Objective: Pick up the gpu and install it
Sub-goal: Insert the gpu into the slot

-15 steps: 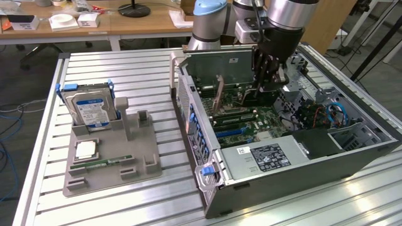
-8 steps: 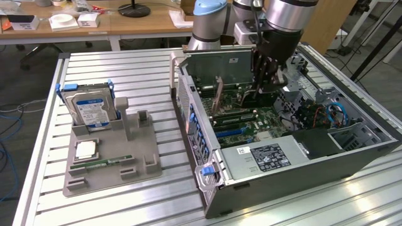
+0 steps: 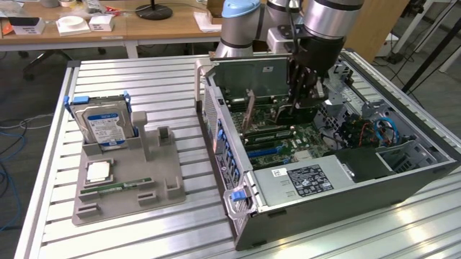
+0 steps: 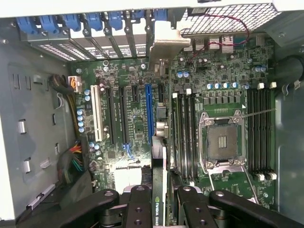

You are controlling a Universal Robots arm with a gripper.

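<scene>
In the wrist view, the gpu (image 4: 159, 166) shows edge-on as a thin green card. It runs from between my fingers (image 4: 140, 204) to its silver end bracket (image 4: 164, 45) at the case's rear wall. My gripper (image 4: 160, 202) is shut on it. The card hangs over the motherboard's expansion slots, just beside the long blue slot (image 4: 148, 114). I cannot tell whether it sits in a slot. In the exterior view, my gripper (image 3: 297, 102) reaches down into the open computer case (image 3: 238, 178), and the gpu (image 3: 250, 110) stands upright between its fingers.
A grey holder tray (image 3: 129, 178) on the exterior view's left carries a blue-labelled hard drive (image 3: 104, 124), a CPU chip (image 3: 97, 171) and a RAM stick (image 3: 119, 187). Inside the case are the power supply (image 3: 306, 181), the bare CPU socket (image 4: 223, 142) and loose cables (image 4: 73, 161).
</scene>
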